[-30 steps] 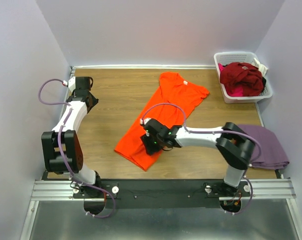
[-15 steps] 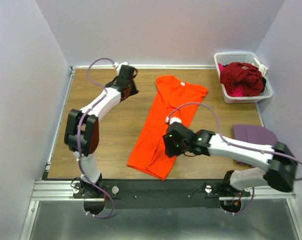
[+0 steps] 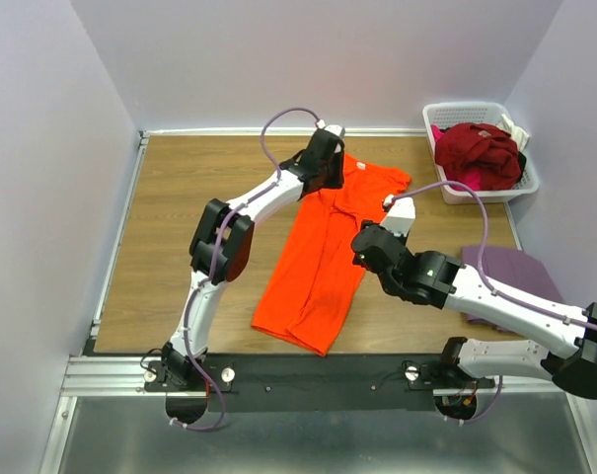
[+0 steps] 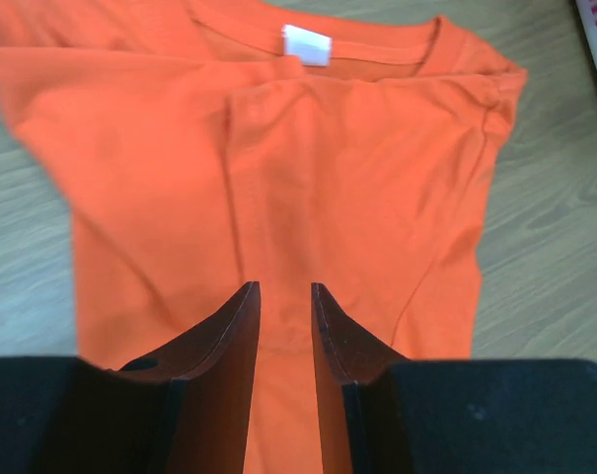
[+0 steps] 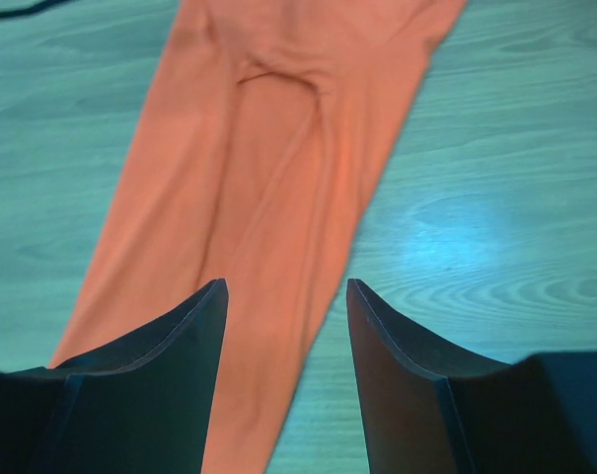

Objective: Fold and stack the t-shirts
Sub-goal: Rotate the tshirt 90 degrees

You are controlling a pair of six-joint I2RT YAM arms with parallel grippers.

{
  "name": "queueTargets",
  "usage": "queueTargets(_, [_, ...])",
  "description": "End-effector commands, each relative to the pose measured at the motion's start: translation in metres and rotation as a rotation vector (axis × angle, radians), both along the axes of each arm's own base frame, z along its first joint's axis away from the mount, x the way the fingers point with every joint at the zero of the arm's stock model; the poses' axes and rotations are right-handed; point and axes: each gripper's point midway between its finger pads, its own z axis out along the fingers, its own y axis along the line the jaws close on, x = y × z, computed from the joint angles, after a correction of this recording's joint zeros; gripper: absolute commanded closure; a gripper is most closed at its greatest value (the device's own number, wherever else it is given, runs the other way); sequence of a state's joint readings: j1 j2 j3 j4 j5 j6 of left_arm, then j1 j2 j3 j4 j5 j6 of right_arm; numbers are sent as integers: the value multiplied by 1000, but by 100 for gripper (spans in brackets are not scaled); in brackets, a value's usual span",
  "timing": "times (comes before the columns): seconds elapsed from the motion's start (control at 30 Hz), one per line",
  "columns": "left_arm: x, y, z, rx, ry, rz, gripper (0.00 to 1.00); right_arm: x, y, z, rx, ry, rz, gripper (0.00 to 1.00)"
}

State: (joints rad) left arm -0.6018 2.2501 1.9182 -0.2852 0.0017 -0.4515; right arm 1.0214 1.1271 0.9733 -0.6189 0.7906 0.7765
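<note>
Hovering over orange t-shirt [image 3: 313,267] — left tool [image 4: 283,288] narrowly parted, near collar; right tool [image 5: 286,286] about half open, empty

Bright orange short-sleeved t-shirt [image 3: 318,267] lies as a long narrow strip, diagonal on the brown wooden table [image 3: 180,217]. Left gripper [image 3: 323,170] is over its collar end, right gripper [image 3: 365,245] over its right edge at mid-length. A dark red tee [image 3: 479,150] is heaped in the white slatted plastic basket [image 3: 481,194], far right. A folded mauve-purple tee [image 3: 530,272] lies partly under the right arm.

The dark red tee [image 3: 481,153] hides most of the pink tee [image 3: 463,181] in the basket [image 3: 466,107]
</note>
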Motion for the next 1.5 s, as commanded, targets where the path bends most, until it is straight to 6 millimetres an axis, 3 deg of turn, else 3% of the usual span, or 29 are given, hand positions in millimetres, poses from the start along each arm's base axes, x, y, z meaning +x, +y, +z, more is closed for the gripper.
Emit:
queueTargets(0.0, [4,-25,-11,1,-17,-83,62,12,-31,0,-23,-42,-165,39])
queueTargets(0.23, [4,-38,-47,15,30,-88,61,10,-36,-17,5,-3,-192,39])
queueTargets(0.3, [5,-32,-65,45,71,-47,61,9,-35,-20,14,4,-191,39])
queueTargets(0.33, [9,-35,-59,28,78,-24,61,8,-35,-21,17,8,-192,39])
queueTargets(0.4, [9,-24,-83,97,142,25,61,7,-35,-23,27,14,-194,39])
queueTargets(0.43, [14,-27,-74,85,132,36,61,7,-35,-25,28,16,-196,39])
queueTargets(0.53, [10,-18,-93,128,188,87,61,6,-35,-25,31,17,-195,39])
queueTargets(0.73, [5,22,-113,216,256,236,61,5,-39,-27,25,15,-200,39])
queueTargets(0.97, [21,61,-100,185,257,364,61,5,-39,-32,13,23,-201,40])
queueTargets(1.27, [33,117,-123,212,323,462,61,4,-42,-33,10,21,-204,39])
queueTargets(1.47, [57,138,-113,147,300,494,61,4,-39,-44,-27,49,-195,39])
